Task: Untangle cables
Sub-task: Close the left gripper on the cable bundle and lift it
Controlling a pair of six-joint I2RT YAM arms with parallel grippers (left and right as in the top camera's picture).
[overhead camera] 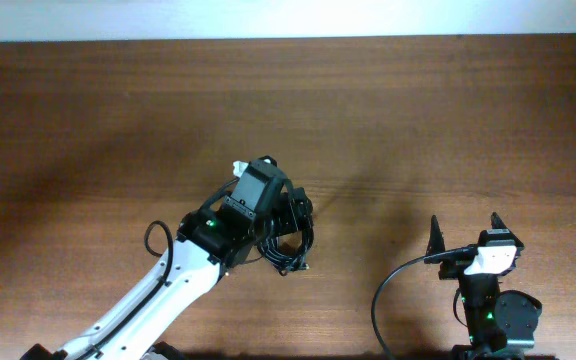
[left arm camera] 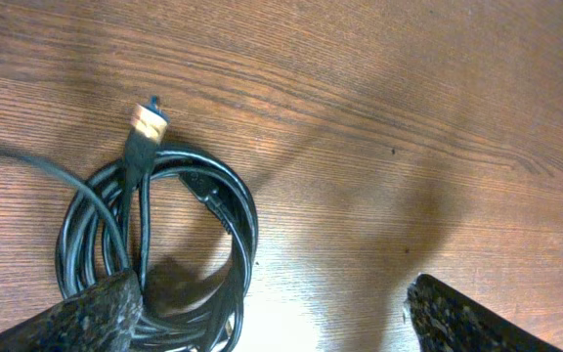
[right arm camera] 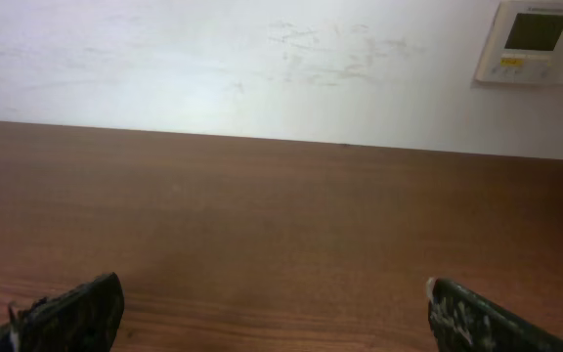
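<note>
Item: cables (left arm camera: 245, 220), one coil on counter (left arm camera: 409, 98). I hold left pincer (left arm camera: 272, 308) spread over it, likely for grasping; right pincer (overhead camera: 465, 228) spread, parked.

Even, fairly bright light lay on the brown table (overhead camera: 418, 120) in the overhead view, with broad soft shadows darkening the wood at far left and centre. In the left wrist view a white glare patch shone on the wood at the near edge beside the cables (left arm camera: 164, 244), which stood sharp. The right wrist view was dimmer and soft; the wall (right arm camera: 213, 68) looked washed out, perhaps overexposed
</note>
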